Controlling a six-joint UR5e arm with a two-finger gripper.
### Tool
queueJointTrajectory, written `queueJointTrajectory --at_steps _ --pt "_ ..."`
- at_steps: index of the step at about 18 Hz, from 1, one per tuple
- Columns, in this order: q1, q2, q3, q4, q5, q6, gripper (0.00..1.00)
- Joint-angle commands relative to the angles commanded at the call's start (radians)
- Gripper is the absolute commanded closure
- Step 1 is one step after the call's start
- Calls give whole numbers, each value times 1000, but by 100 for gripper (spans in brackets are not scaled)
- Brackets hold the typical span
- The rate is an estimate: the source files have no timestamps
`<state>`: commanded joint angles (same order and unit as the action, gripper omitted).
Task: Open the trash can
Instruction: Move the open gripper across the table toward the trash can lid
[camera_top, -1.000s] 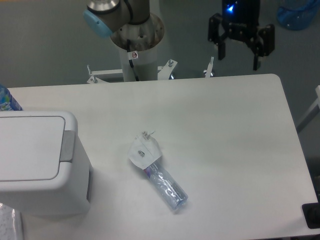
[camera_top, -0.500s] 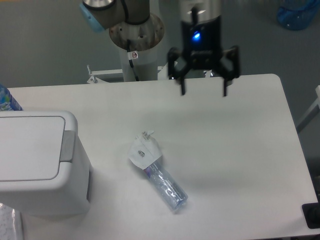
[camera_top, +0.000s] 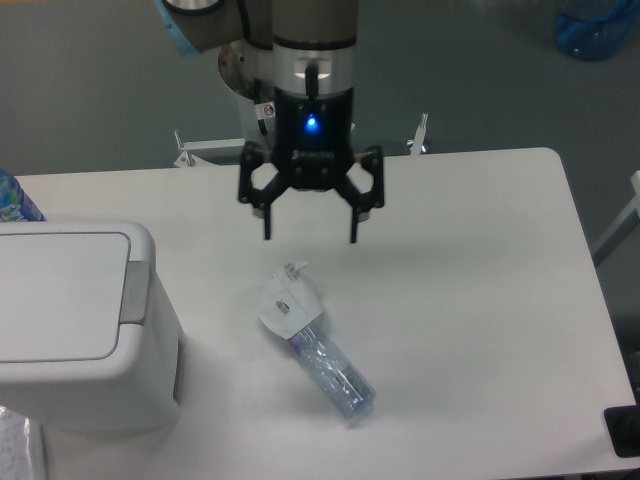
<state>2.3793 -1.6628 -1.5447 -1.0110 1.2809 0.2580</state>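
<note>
Black gripper (camera_top: 310, 238) spread wide, seemingly empty; trash can (camera_top: 75, 330) shut.

Gripper (camera_top: 310, 236) now farther left, lower.

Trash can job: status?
Gripper open, empty, above table. Trash can lid shut, untouched, at left. Bottle lies right of the trash can, not blocking.

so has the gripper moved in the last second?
Yes. The gripper has swept left from beyond the table's far right edge and now hangs open above the bottle, nearer the trash can.
</note>
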Motion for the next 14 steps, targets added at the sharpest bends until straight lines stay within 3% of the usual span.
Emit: queueJointTrajectory --at_steps 10,14 --pt "-89 -57 0 78 0 -112 0" --pt "-106 -61 -5 78 2 -123 0"
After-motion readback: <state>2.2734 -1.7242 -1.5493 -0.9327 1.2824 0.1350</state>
